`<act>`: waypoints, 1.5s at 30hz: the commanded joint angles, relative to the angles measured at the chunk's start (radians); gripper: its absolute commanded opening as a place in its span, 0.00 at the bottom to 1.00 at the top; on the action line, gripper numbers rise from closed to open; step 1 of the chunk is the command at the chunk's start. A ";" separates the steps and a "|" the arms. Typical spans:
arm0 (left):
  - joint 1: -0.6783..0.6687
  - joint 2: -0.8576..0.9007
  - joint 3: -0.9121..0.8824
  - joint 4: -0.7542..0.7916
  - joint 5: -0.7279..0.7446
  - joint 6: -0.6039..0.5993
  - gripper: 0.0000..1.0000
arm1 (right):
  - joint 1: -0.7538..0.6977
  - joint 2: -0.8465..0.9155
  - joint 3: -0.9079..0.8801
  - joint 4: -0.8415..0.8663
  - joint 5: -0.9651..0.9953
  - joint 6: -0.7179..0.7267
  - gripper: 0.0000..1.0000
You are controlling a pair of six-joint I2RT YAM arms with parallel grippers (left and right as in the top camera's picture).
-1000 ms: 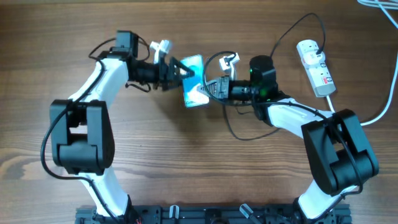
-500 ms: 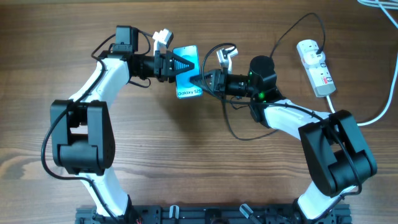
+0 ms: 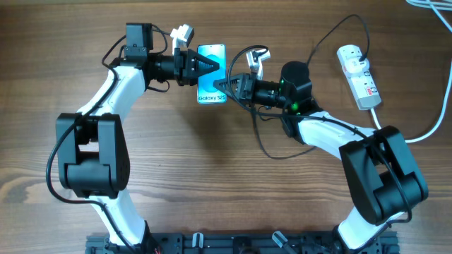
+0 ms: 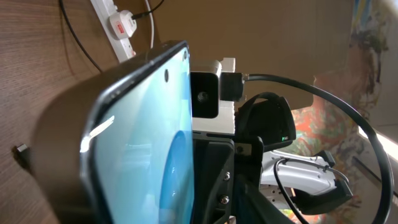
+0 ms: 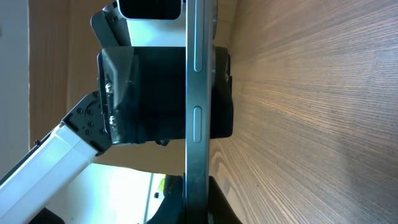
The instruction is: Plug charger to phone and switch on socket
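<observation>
Turquoise phone (image 4: pixel 143 155) screen up close, white socket (image 4: pixel 104 11) on wooden table (image 4: pixel 37 56) behind

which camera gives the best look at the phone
Overhead. It shows the turquoise-screened rectangular smartphone face-on, with most of its outline and the white Galaxy strip. The left wrist view shows only part of its glossy screen, steeply slanted; the right wrist view shows just its thin side edge with buttons.

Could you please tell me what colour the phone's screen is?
Turquoise, with a paler oval; the phone is clearest in overhead view.
</observation>
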 commanded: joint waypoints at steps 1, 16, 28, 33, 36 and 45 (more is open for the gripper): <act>-0.003 -0.025 0.015 0.013 0.068 0.001 0.34 | 0.008 0.008 -0.010 -0.035 -0.030 0.003 0.04; -0.028 -0.025 0.014 -0.017 0.068 0.001 0.21 | 0.008 0.008 -0.010 -0.082 -0.035 -0.018 0.04; -0.029 -0.025 0.014 -0.022 0.068 0.001 0.28 | 0.008 0.008 -0.010 -0.082 0.068 -0.018 0.04; -0.029 -0.025 0.014 -0.024 0.068 0.001 0.23 | 0.008 0.008 -0.010 -0.082 0.080 -0.018 0.04; -0.029 -0.025 0.014 -0.024 0.068 0.001 0.08 | 0.008 0.008 -0.010 -0.083 0.073 -0.023 0.04; -0.029 -0.025 0.014 -0.108 -0.204 0.002 0.04 | 0.005 0.008 -0.010 -0.266 0.040 -0.294 0.60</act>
